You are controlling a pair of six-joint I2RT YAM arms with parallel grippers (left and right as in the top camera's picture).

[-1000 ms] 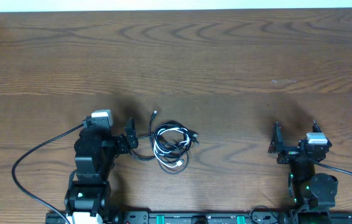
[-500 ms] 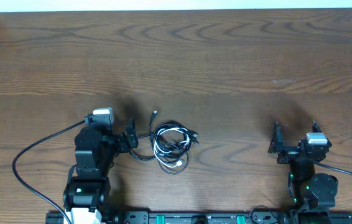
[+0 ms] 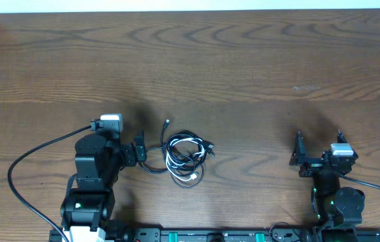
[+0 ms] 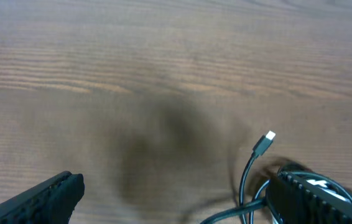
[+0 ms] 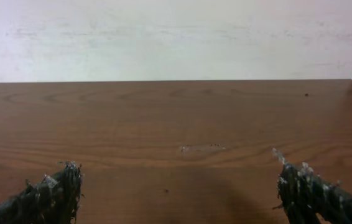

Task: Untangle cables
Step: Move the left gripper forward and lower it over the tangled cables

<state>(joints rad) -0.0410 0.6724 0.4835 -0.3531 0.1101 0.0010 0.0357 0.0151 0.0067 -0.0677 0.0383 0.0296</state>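
The left gripper [image 3: 140, 148] is spread wide and nothing is held in it. It is carried low over the table [image 3: 244, 67] on a folded arm and pointed forwards and down, and the cables [image 3: 186, 158] lie just beside its fingertips. The cables are gathered in a small, loose coil near the front edge, left of centre: mostly black cords with a white cord [image 3: 194, 178] wound through them. One black end with a plug [image 4: 265, 143] is thrown out of the coil towards the far side.

The cords are judged to be light, limp and thin. If one strand is pulled, the whole coil will probably be dragged along, and plugs may be caught in the loops. A hold is best taken just behind the free plug, or on an outer loop, while the coil is pinned elsewhere.

The right gripper [image 3: 319, 142] is also spread wide and empty. It is held low and level, facing the far edge, well apart from the cables.
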